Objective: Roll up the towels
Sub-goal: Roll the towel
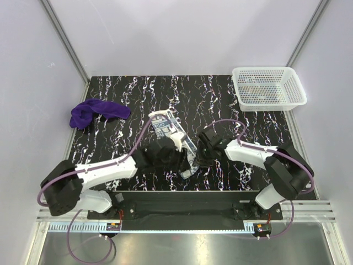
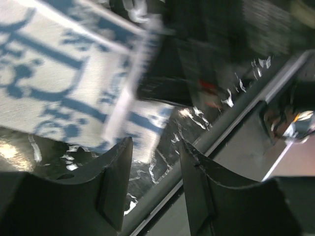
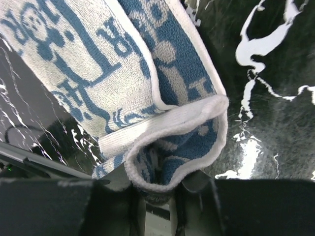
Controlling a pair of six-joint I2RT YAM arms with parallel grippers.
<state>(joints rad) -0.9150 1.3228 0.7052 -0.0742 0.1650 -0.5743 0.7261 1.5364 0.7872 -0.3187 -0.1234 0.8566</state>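
The white towel with a blue print [image 1: 164, 122] lies as a folded strip running from mid-table toward the near edge, between my two grippers. My right gripper [image 1: 201, 159] is shut on its near end; in the right wrist view that end [image 3: 172, 147] curls into a loop pinched between the jaws [image 3: 157, 183]. My left gripper [image 1: 180, 158] hovers just left of the strip, open. In the left wrist view nothing sits between its fingers [image 2: 155, 143], and the towel [image 2: 59, 83] lies beyond them. The purple towel [image 1: 97, 112] sits crumpled at the far left.
A white mesh basket [image 1: 268, 86] stands at the back right corner of the black marbled tabletop [image 1: 242, 127]. The table's metal front rail [image 2: 231, 125] runs close under the left gripper. White walls enclose the table on three sides.
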